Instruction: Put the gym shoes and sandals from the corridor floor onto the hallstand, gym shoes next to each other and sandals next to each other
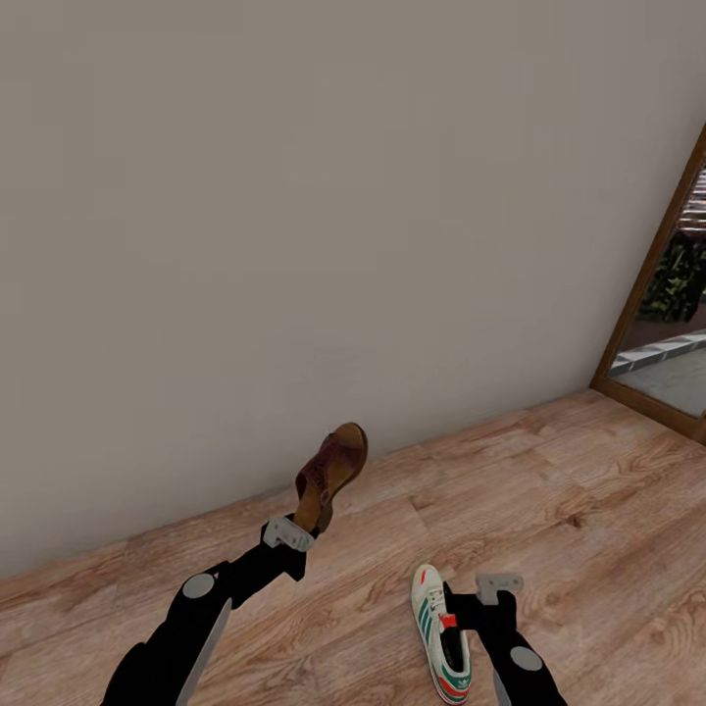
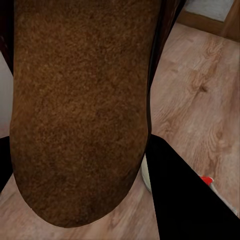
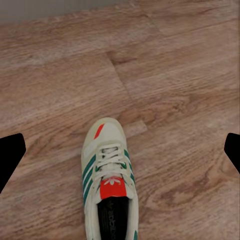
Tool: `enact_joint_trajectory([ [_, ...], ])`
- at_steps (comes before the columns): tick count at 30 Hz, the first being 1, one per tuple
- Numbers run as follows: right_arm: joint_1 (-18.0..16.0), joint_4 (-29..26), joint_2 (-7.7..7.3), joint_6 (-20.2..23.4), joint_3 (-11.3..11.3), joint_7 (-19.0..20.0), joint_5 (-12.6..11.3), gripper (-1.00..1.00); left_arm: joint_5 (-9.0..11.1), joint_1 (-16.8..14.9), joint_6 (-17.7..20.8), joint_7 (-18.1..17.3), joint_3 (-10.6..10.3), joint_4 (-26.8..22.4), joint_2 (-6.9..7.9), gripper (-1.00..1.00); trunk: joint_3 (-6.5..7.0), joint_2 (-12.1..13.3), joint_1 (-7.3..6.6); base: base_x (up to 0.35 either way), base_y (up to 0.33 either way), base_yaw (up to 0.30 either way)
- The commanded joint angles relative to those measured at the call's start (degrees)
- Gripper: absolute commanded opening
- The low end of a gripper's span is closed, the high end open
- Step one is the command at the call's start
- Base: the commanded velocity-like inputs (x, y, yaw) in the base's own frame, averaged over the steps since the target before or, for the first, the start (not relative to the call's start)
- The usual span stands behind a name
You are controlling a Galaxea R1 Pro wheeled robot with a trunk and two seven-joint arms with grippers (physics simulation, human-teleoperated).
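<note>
- Left hand [image 1: 299, 525] is clamped on one brown sandal [image 1: 330, 474], holding it up off the corridor floor [image 1: 549, 510] with the toe end pointing up toward the plain beige wall [image 1: 294, 216].
- From the left wrist camera that sandal's grainy brown insole [image 2: 80, 110] sits right in front of the lens, with wood planks showing past its edge.
- One gym shoe [image 1: 440, 632], white with green stripes and a red tongue label, is lying flat on the floor, toe pointing away from the robot, just beside the right arm.
- Right hand [image 1: 498, 585] is next to that sneaker; in the right wrist view the two dark fingertips [image 3: 10, 152] are spread wide apart at the edges of the shot with the shoe [image 3: 109, 180] between them, not touching it, so that hand is released.
- Over to the right there's a wood-framed glass panel [image 1: 655, 294] with grey ground behind it.
</note>
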Motion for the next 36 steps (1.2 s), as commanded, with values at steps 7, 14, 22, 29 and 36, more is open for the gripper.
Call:
enact_joint_trajectory([
  [7,-0.02,-0.06,-0.09,0.2,-0.3,-0.15,0.65,1.0,-0.27,0.37,0.73,-0.23,-1.17,-1.71,0.06,-1.0,-0.68,-1.23,0.65,0.0,0.0,0.0],
  [14,-0.02,-0.14,-0.1,0.17,-0.39,-0.23,0.65,1.0,-0.27,0.39,0.86,-0.1,-3.42,-1.78,0.04,-1.0,-2.47,-4.03,2.19,0.0,0.0,0.0],
  [22,-0.02,0.17,-0.1,0.11,-0.4,-0.32,0.65,1.0,-0.19,0.38,0.84,-0.14,-3.81,-1.71,0.02,-1.0,-4.87,-4.92,2.78,0.0,0.0,0.0],
  [29,-0.02,0.26,-0.1,-0.06,-0.4,-0.33,0.65,1.0,-0.13,0.38,0.86,-0.14,-3.79,-1.7,0.04,-1.0,-7.0,-5.01,2.96,0.0,0.0,0.0],
  [36,-0.07,-0.77,-0.17,-1.27,-0.44,-0.38,0.58,1.0,-0.17,0.38,0.81,-0.14,-3.83,-1.7,-0.02,-1.0,-8.65,-5.1,3.14,0.0,0.0,0.0],
])
